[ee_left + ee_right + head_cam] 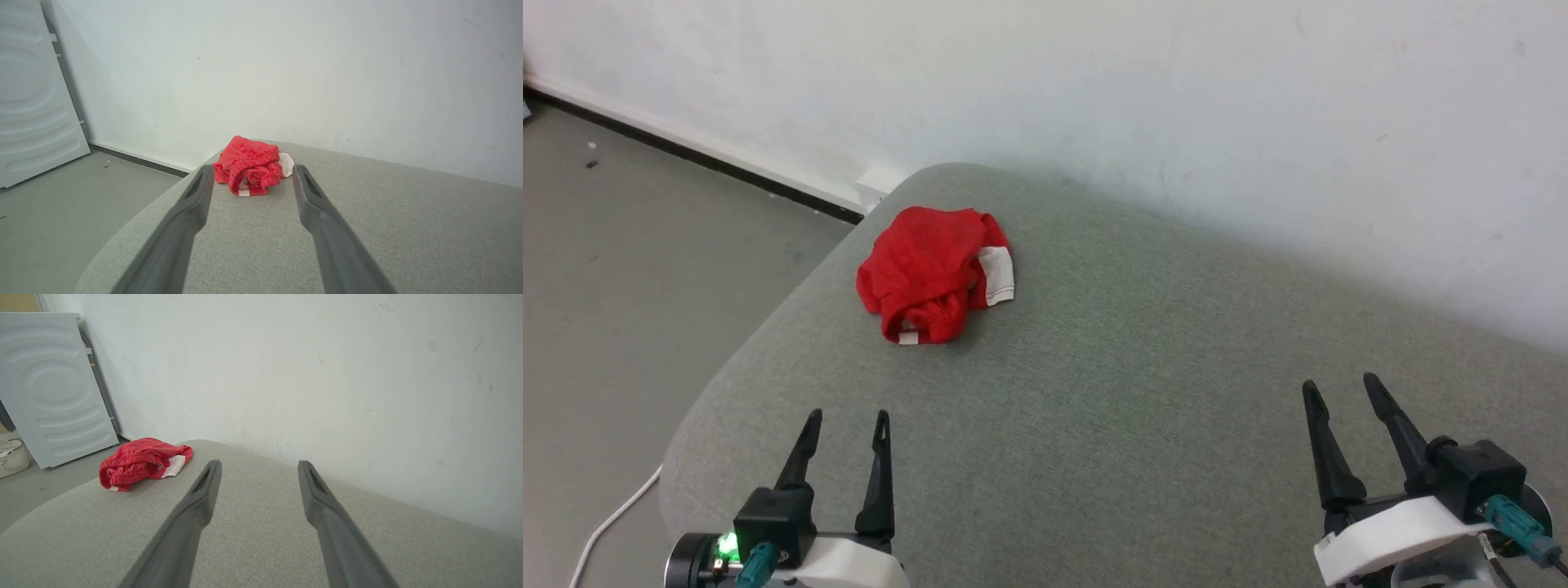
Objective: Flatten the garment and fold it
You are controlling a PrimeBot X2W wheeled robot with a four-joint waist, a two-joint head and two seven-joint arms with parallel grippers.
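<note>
Start of task. The red shorts [935,273] are shown crumpled in a heap near the far left corner of the grey upholstered surface [1143,384]. The left tool [849,413] and right tool [1339,380] are held wide and empty, well short of the heap, presumably so that a first reach is unobstructed.

A rounded grey fabric-covered tabletop [1094,392] stands against a white wall [1176,98]; a thin white cable [613,518] lies on the grey floor [621,269] beside it.

surface: grey fabric cushion [1143,392] | on it: crumpled red garment [927,269]
</note>
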